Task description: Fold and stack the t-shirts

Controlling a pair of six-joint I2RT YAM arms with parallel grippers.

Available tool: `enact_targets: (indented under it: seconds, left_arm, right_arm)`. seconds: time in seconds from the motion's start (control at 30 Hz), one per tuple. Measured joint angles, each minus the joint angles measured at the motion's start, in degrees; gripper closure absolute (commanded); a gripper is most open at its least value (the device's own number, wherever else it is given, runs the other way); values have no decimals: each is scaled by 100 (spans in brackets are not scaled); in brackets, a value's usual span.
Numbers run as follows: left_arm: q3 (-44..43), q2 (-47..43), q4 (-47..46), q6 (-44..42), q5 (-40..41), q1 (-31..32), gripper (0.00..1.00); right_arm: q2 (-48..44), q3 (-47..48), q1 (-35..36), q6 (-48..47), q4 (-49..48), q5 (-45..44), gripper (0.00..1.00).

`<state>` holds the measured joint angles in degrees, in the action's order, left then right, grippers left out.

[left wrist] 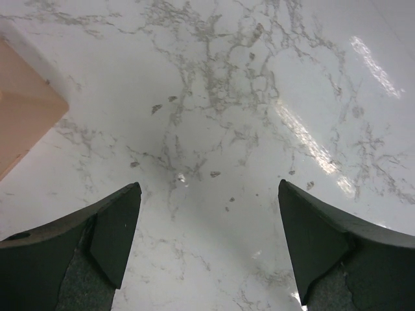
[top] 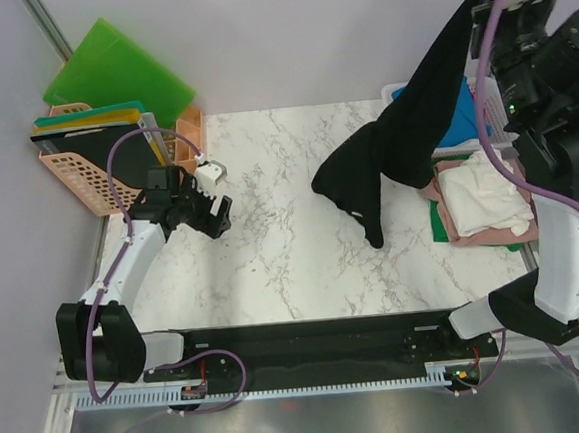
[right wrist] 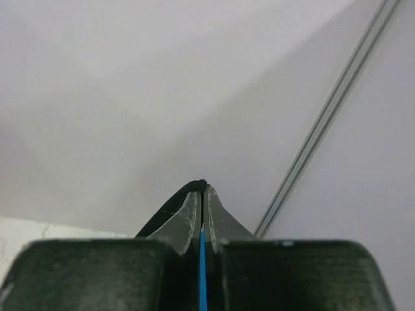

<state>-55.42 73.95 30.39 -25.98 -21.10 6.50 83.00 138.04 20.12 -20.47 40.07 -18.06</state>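
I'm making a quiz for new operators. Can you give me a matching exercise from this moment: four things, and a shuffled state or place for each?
Things:
1 black t-shirt
2 white t-shirt
3 left gripper
4 right gripper

States:
A open over bare table
B shut on cloth, raised high
C hanging down from above
D lying on the shirt pile at the right

Pairs: 1-C, 2-D, 3-A, 4-B
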Motion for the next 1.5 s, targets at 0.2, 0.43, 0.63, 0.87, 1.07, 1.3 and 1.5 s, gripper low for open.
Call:
enact_targets:
  seconds: [0.2,0.43,0.63,0.87,1.07,1.3,1.5]
  left_arm:
    - [-2,308,365,-59,-807,426,6]
    - [-2,553,520,-205,-734,1263,6]
    - [-2,614,533,-229,-629,1244,6]
    - [-2,636,531,-240,-597,1244,6]
    - [-4,872,533,-243,-592,1246,6]
    - [-4,931,544,-243,-575,1246,6]
    - [-4,931,546,-243,-599,1248,6]
  right_arm:
    - [-448,-645,0,-31,-428,-275,100]
    - [326,-704,-70,-140,-98,-555,100]
    - [1486,-118,-181,-365,197,-621,100]
    - [2719,485,-354,-354,411,-424,100]
    - [3340,817,-385,-256,695,-216,100]
    - [1399,-170,-387,-26,577,-138,100]
    - [-1290,-828,-389,-330,-133,-850,100]
